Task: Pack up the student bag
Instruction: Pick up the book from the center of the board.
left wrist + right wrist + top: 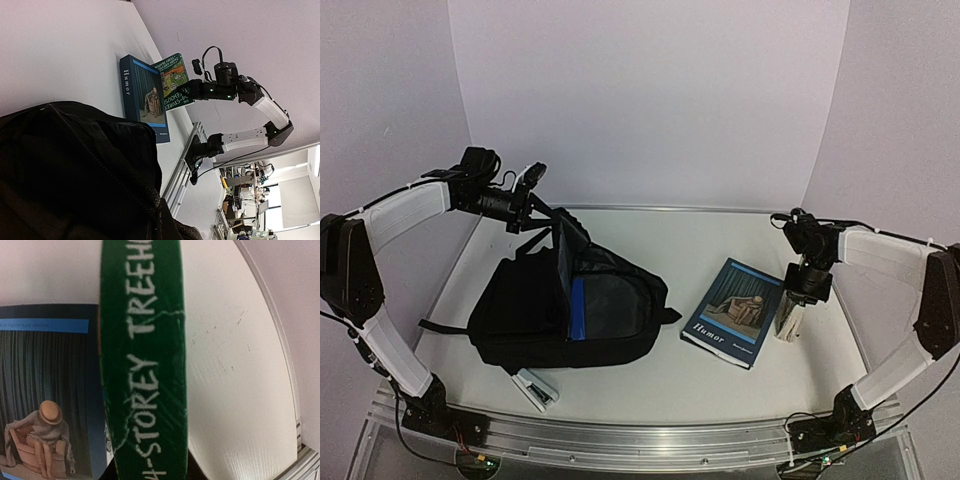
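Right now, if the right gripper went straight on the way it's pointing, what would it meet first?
The green book, whose spine fills the right wrist view directly ahead of the right gripper. Beneath it lies the table. Whether it already touches the book is unclear.

Left arm [405, 210] and right arm [880, 250] show white link covers, black joints and looping black wrist cables
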Robot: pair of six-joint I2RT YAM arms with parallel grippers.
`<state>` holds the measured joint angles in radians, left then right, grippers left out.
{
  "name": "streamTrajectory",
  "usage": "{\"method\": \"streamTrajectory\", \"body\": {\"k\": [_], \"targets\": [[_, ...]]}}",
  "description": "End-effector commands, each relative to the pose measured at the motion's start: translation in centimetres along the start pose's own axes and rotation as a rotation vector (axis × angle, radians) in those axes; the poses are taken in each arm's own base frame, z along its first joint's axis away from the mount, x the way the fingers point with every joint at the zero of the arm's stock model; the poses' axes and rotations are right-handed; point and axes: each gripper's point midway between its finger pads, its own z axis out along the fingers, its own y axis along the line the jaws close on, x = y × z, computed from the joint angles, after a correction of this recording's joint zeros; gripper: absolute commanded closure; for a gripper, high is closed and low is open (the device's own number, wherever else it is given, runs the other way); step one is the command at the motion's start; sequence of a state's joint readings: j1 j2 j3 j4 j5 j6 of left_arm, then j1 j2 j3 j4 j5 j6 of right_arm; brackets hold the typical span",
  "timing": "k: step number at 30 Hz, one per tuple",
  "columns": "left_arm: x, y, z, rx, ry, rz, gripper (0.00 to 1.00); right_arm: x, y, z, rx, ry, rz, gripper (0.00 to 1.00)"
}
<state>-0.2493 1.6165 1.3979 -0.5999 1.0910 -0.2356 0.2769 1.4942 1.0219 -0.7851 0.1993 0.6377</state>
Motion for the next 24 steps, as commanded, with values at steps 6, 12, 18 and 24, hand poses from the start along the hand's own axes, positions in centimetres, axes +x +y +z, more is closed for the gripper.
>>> {"method": "streamTrajectory", "body": {"k": [6,12,18,24], "targets": [[-1.6,-5.0,-1.9,0.083,-0.04,0.145,1.0,-8.8,2.4,-12.9,-0.233,-0.283,0.031,1.0],[-1.6,-6.8,-2.3,0.139,-0.023,0.165,1.0,-6.2,11.2,-19.7,-0.764,-0.171,-0.151,1.0],[-1.8,-6.7,-1.2,0.13,0.007,0.129,1.0,0.5,18.7,-26.2,-1.138,-0.037,-0.377,1.0],[-1.3,-7.9,1.4,0.162,0.092,0.159,1.0,5.8,23.3,-29.4,-1.37,0.116,-0.485,1.0]]}}
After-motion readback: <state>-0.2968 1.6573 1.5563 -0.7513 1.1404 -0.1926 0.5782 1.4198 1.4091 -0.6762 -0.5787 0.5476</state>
